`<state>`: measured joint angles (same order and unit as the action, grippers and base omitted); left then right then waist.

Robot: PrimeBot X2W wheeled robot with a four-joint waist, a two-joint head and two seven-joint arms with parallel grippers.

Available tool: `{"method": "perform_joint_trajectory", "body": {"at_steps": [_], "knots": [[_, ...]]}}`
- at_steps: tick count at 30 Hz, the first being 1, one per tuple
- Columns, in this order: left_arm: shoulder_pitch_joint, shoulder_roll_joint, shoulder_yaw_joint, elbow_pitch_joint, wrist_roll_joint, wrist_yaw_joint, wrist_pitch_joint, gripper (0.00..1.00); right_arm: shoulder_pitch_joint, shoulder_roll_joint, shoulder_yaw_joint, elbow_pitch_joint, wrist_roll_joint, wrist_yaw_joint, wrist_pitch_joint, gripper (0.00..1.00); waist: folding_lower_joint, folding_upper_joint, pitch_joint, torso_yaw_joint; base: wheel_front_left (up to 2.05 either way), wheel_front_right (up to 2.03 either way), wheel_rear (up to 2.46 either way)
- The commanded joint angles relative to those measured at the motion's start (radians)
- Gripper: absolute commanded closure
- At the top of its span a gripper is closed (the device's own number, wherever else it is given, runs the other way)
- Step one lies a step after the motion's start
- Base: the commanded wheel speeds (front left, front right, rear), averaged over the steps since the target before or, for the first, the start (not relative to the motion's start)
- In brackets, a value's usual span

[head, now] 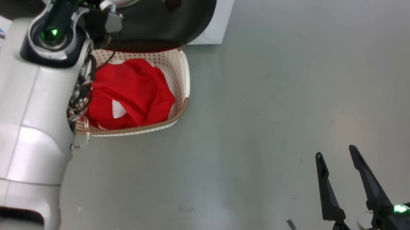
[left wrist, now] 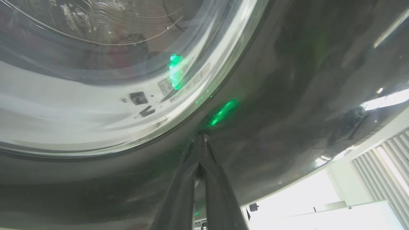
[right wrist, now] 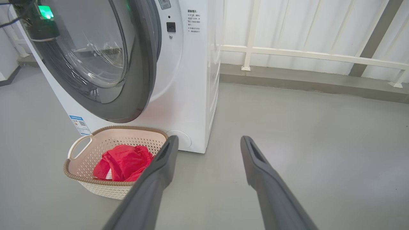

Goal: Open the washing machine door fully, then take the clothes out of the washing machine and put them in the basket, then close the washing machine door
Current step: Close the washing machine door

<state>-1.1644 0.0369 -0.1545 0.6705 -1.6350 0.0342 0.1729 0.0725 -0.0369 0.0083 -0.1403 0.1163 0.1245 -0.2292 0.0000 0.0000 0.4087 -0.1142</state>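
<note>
A: Left gripper, fingers pressed together, tips against the washing machine door. The clothes?
B: In the basket beneath that door. Right gripper spread wide, well apart.

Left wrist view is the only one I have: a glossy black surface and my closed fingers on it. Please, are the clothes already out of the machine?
Observer: Yes. The bright red fabric garment lies in the cream perforated plastic basket.
Operator: Is the door shut?
Observer: No. The right wrist view shows the round glossy black door ajar, angled out from the front of the white washing machine.
Operator: And the other arm?
Observer: The right gripper is open and empty, above bare grey floor, apart from the basket.
</note>
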Motion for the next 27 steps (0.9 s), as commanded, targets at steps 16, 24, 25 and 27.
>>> {"method": "perform_joint_trajectory", "body": {"at_steps": [16, 24, 25, 27], "knots": [[-0.141, 0.039, 0.026, 0.085, 0.025, -0.048, -0.013, 1.00, -0.047, -0.013, 0.041, -0.016, -0.002, 0.006, -0.019, 0.00, 0.0000, 0.0000, 0.058, -0.036, 0.00, 0.00, 0.00], [-0.178, 0.046, 0.040, 0.127, 0.027, -0.072, -0.027, 1.00, -0.054, -0.013, 0.053, -0.004, -0.001, 0.006, -0.021, 0.00, 0.0000, 0.0000, 0.069, -0.051, 0.00, 0.00, 0.00], [-0.182, 0.047, 0.044, 0.132, 0.025, -0.075, -0.030, 1.00, -0.055, -0.013, 0.053, -0.002, -0.001, 0.006, -0.022, 0.00, 0.0000, 0.0000, 0.070, -0.053, 0.00, 0.00, 0.00], [-0.187, 0.048, 0.045, 0.142, 0.026, -0.080, -0.031, 1.00, -0.057, -0.013, 0.053, 0.001, 0.001, 0.006, -0.022, 0.00, 0.0000, 0.0000, 0.070, -0.054, 0.00, 0.00, 0.00]]}}
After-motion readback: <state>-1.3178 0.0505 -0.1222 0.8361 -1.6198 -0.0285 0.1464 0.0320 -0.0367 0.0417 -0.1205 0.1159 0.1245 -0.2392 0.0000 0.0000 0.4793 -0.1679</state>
